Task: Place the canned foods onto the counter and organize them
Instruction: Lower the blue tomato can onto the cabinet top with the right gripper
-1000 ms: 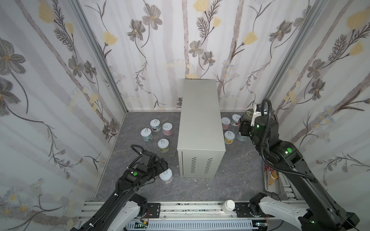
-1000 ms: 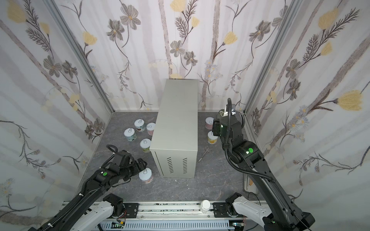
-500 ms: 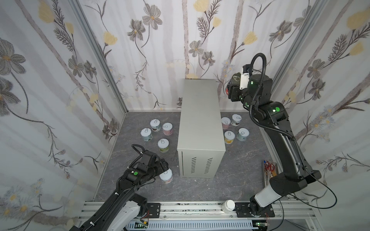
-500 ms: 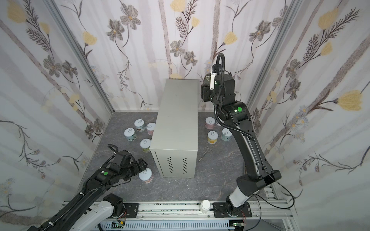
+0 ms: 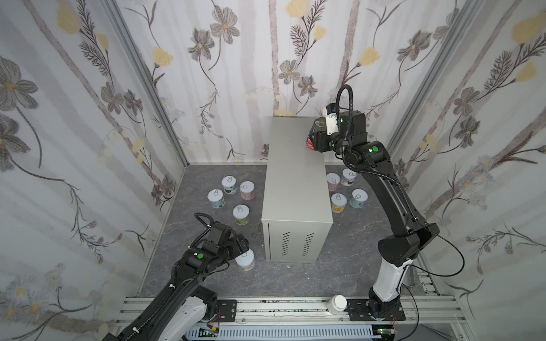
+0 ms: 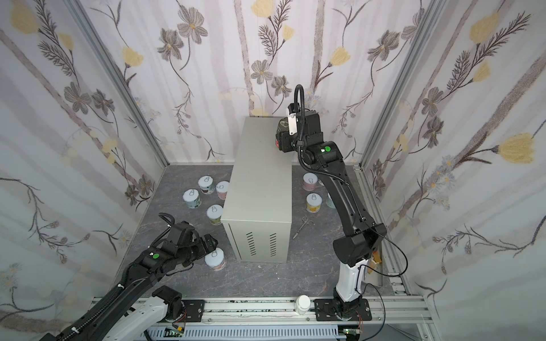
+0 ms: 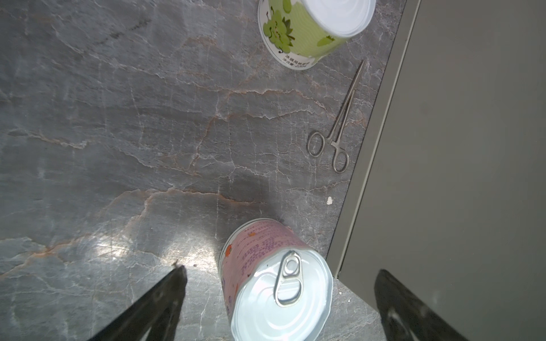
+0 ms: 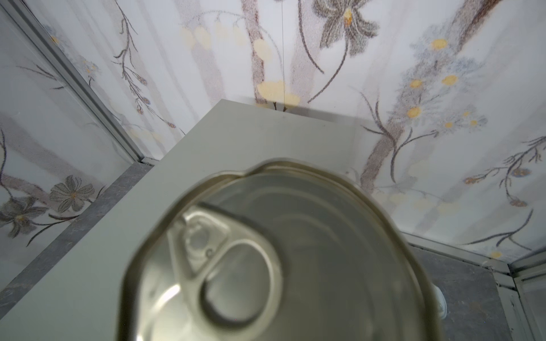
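The counter (image 5: 295, 183) (image 6: 260, 177) is a tall grey box in both top views. My right gripper (image 5: 317, 135) is shut on the tall tomato can (image 5: 310, 144), held above the counter's far right edge. That can's lid (image 8: 280, 259) fills the right wrist view, over the counter's top (image 8: 206, 177). My left gripper (image 5: 240, 251) (image 7: 280, 269) stands open around a pink can (image 5: 245, 260) (image 7: 274, 283) on the floor, its fingers (image 7: 165, 301) apart from it. Several cans (image 5: 233, 196) stand left of the counter and several (image 5: 344, 190) right. A green can (image 7: 307, 32) shows in the left wrist view.
Steel forceps (image 7: 339, 127) lie on the floor beside the counter's left wall. Small scissors (image 6: 304, 226) lie right of the counter. A white plastic bottle (image 5: 336, 304) stands on the front rail. Floral walls close in on three sides.
My right arm has swung the tomato can from above the right cans to over the counter's far end. The left arm has not moved.
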`<state>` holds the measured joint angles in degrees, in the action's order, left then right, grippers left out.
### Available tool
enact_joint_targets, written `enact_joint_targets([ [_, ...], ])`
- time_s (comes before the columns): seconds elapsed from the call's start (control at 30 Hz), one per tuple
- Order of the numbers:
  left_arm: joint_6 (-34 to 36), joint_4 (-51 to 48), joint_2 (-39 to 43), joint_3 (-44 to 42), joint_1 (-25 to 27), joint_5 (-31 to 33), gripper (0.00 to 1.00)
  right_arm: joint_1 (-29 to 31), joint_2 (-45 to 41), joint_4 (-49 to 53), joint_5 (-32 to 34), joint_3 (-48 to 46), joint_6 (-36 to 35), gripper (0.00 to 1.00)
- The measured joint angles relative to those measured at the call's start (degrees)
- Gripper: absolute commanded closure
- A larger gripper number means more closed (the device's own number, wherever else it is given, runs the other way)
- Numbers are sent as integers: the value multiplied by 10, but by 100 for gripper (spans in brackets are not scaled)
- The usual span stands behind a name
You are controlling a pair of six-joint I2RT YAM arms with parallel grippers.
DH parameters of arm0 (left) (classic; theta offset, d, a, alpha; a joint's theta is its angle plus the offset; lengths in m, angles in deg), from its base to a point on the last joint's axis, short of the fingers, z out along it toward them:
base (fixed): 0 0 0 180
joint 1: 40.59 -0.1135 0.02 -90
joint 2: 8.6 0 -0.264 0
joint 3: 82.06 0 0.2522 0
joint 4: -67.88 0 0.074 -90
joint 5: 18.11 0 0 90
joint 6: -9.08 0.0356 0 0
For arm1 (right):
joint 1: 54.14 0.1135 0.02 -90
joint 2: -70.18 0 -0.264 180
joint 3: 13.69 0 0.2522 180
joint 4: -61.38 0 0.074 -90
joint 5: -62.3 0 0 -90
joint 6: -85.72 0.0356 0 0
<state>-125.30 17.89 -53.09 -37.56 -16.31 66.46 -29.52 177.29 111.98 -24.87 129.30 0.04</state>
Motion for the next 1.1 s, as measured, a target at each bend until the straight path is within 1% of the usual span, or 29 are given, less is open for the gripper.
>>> enact_joint_targets([
  [0.17,0,0,1,0,1,0,0,0,14,-19,-10,3,-1,62],
  [0.27,0,0,1,0,1,3,0,1,22,-32,-10,3,-1,58],
  [0.5,0,0,1,0,1,3,0,1,26,-40,-18,3,-5,39],
  [0.63,0,0,1,0,1,3,0,1,26,-40,-25,3,-9,25],
  [0.73,0,0,-1,0,1,3,0,3,27,-42,-30,3,-14,18],
  [0.93,0,0,0,0,1,3,0,8,21,-66,-40,-27,-24,15],
  [1.07,0,0,-1,0,1,3,0,9,-9,-87,-45,-80,-24,14],
  [1.1,0,0,-2,0,1,3,0,9,-24,-101,-48,-105,-25,14],
])
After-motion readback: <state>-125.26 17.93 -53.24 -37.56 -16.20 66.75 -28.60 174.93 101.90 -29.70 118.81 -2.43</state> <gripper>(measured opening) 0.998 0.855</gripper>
